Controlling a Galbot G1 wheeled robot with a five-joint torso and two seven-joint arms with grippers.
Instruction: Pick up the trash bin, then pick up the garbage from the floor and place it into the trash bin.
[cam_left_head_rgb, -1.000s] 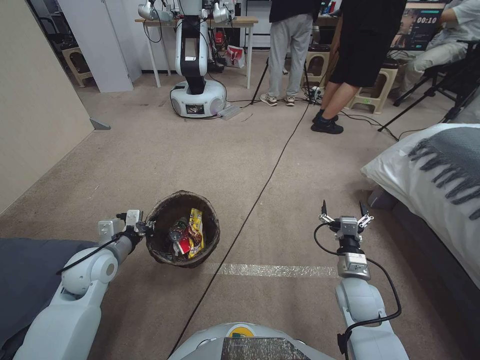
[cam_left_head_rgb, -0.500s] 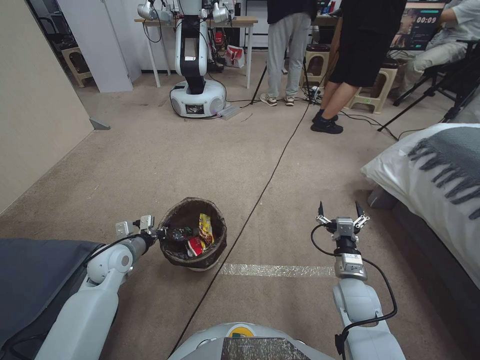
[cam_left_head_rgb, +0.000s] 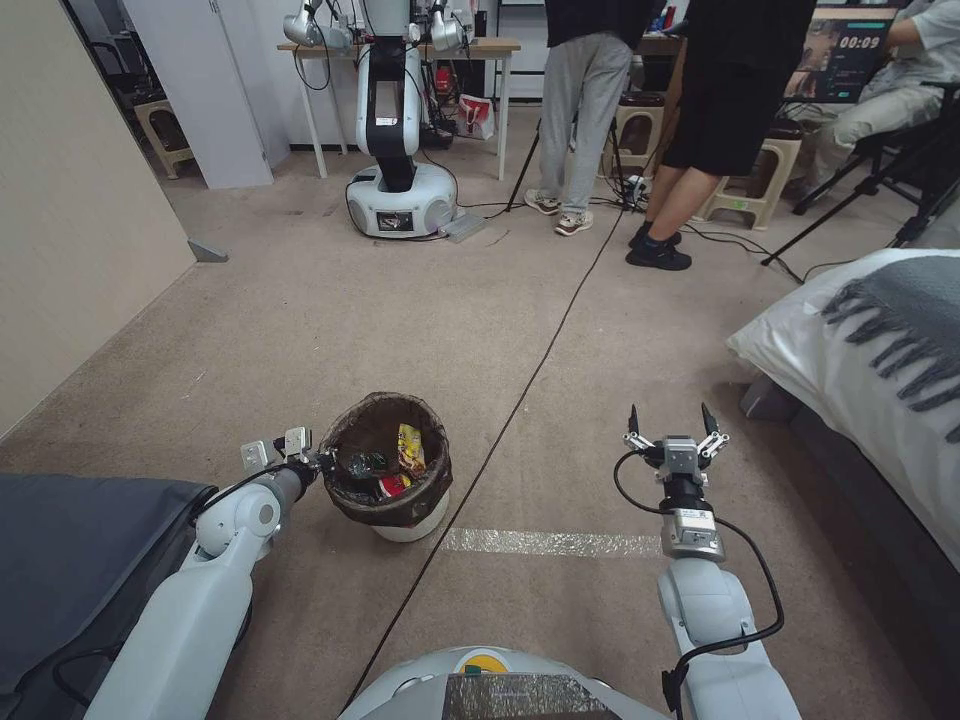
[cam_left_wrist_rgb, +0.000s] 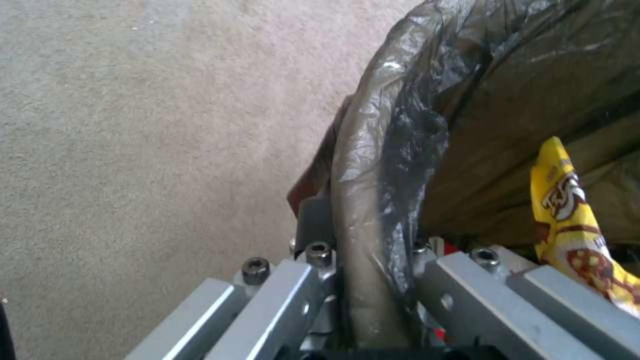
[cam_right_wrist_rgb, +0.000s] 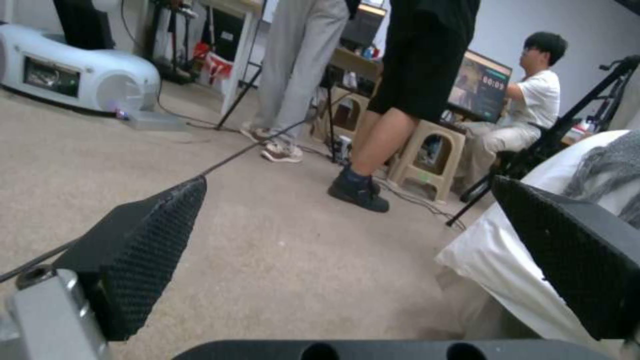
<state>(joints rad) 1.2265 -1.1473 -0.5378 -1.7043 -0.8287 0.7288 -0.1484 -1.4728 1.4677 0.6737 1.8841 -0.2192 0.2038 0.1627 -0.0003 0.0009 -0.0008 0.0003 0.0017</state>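
Note:
The trash bin (cam_left_head_rgb: 408, 520), white with a dark bag over its rim, stands upright on the floor (cam_left_head_rgb: 300, 330) by a pale tape line. Inside it lies garbage: a yellow wrapper (cam_left_head_rgb: 410, 447), a red scrap (cam_left_head_rgb: 392, 485) and a small bottle (cam_left_head_rgb: 360, 463). My left gripper (cam_left_head_rgb: 322, 465) is shut on the bin's near-left rim. In the left wrist view the bagged rim (cam_left_wrist_rgb: 373, 190) runs between the fingers of that gripper (cam_left_wrist_rgb: 363, 245), with the yellow wrapper (cam_left_wrist_rgb: 573, 215) beside it. My right gripper (cam_left_head_rgb: 668, 420) hangs open over bare carpet to the bin's right, its pads (cam_right_wrist_rgb: 140, 240) wide apart.
A black cable (cam_left_head_rgb: 520, 390) crosses the carpet between the bin and my right arm. A bed with a white duvet (cam_left_head_rgb: 850, 370) fills the right side. A dark grey cloth (cam_left_head_rgb: 60, 560) lies at near left, by a wall (cam_left_head_rgb: 70, 200). Another robot's base (cam_left_head_rgb: 400, 200) and standing people are at the back.
The bin has come down from a raised, tilted hold to upright with its white base at the carpet, my left gripper still on the rim. The right arm has shifted slightly to the left.

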